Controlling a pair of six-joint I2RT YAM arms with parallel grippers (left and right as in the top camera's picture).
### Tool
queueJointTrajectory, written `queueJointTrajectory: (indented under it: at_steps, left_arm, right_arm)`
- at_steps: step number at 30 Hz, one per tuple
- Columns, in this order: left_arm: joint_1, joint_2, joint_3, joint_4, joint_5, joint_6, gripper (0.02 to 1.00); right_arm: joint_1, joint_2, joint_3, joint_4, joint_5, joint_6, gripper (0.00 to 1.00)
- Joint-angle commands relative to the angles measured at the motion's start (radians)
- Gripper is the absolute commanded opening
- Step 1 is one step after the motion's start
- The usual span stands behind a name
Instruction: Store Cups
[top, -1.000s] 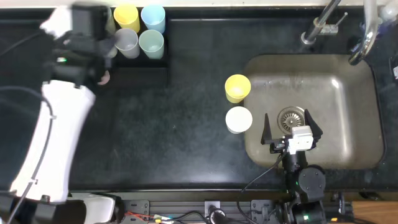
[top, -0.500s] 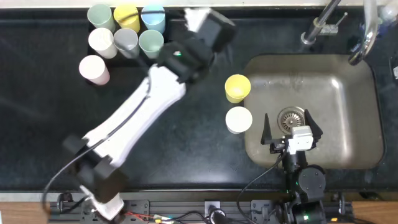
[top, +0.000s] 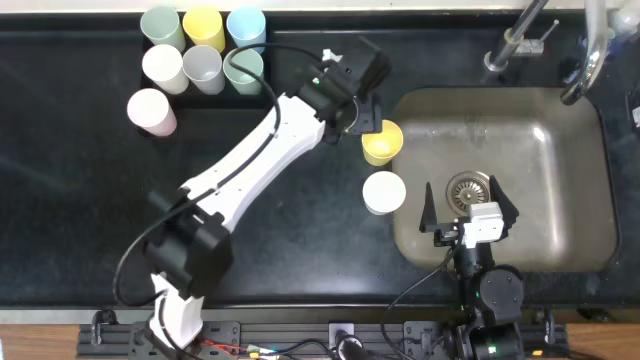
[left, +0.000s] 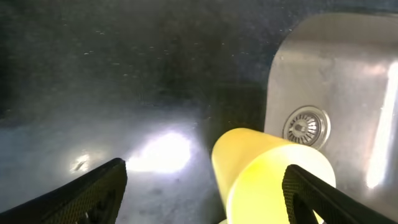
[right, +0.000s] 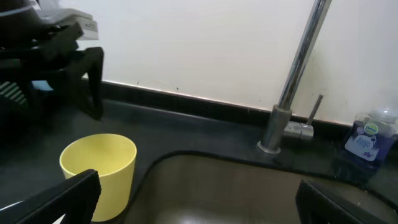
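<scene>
A yellow cup (top: 381, 142) stands upright on the dark counter by the sink's left rim, and a white cup (top: 384, 192) stands just in front of it. My left gripper (top: 362, 115) hovers open right above the yellow cup. In the left wrist view the yellow cup (left: 267, 177) sits between the spread fingers (left: 93, 193), closer to one of them, untouched. Several stored cups (top: 203, 62) cluster at the counter's back left. My right gripper (top: 468, 203) hangs open over the sink and holds nothing. The right wrist view shows the yellow cup (right: 99, 165) with the left gripper (right: 62, 59) above it.
The steel sink (top: 560, 150), with its drain (top: 468, 186), takes up the right side. A faucet (top: 520, 40) stands behind it, and a soap bottle (right: 367, 140) is at the back right. A pink cup (top: 150, 110) stands at the cluster's front left. The left arm (top: 250, 165) crosses the counter's middle.
The left arm swung from the cup cluster at the back left across to the yellow cup beside the sink. The right arm stayed still.
</scene>
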Motion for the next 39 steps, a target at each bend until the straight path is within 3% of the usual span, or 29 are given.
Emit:
queueJointTrajectory:
  at_steps: [1, 10, 14, 15, 17, 19, 22, 26, 29, 35, 39]
  left_arm:
    - [-0.021, 0.042, 0.047, 0.000, 0.054, 0.022, 0.836]
    - [-0.049, 0.101, 0.048, -0.007, 0.093, 0.022, 0.829]
    - [-0.051, 0.124, 0.048, -0.006, 0.094, 0.021, 0.768]
    - [-0.051, 0.130, 0.048, -0.006, 0.094, 0.021, 0.702]
    - [-0.051, 0.144, 0.048, -0.005, 0.094, 0.021, 0.439]
    - [-0.051, 0.150, 0.049, -0.002, 0.094, 0.021, 0.235]
    - [-0.050, 0.151, 0.049, 0.008, 0.086, 0.021, 0.056]
    - [-0.050, 0.133, 0.052, 0.025, 0.056, 0.021, 0.036]
    - [-0.050, 0.080, 0.052, 0.022, -0.022, 0.010, 0.036]
    - [0.004, -0.117, 0.049, -0.082, -0.313, -0.198, 0.036]
    - [0.090, -0.261, 0.024, -0.180, -0.414, -0.333, 0.036]
  right_arm:
    - [-0.006, -0.010, -0.013, 0.005, 0.004, 0.000, 1.000]
    - [-0.006, -0.010, -0.013, 0.005, 0.004, 0.000, 0.998]
    - [-0.006, -0.010, -0.013, 0.005, 0.004, 0.000, 0.998]
    - [-0.006, -0.010, -0.013, 0.005, 0.004, 0.000, 0.998]
    - [-0.006, -0.010, -0.013, 0.005, 0.004, 0.000, 0.998]
    - [-0.006, -0.010, -0.013, 0.005, 0.004, 0.000, 0.998]
    - [-0.006, -0.010, -0.013, 0.005, 0.004, 0.000, 0.998]
    - [-0.006, -0.010, -0.013, 0.005, 0.004, 0.000, 0.996]
    - [-0.006, -0.010, -0.013, 0.005, 0.004, 0.000, 0.998]
    - [-0.006, -0.010, -0.013, 0.005, 0.004, 0.000, 0.998]
    - [-0.006, -0.010, -0.013, 0.005, 0.004, 0.000, 0.998]
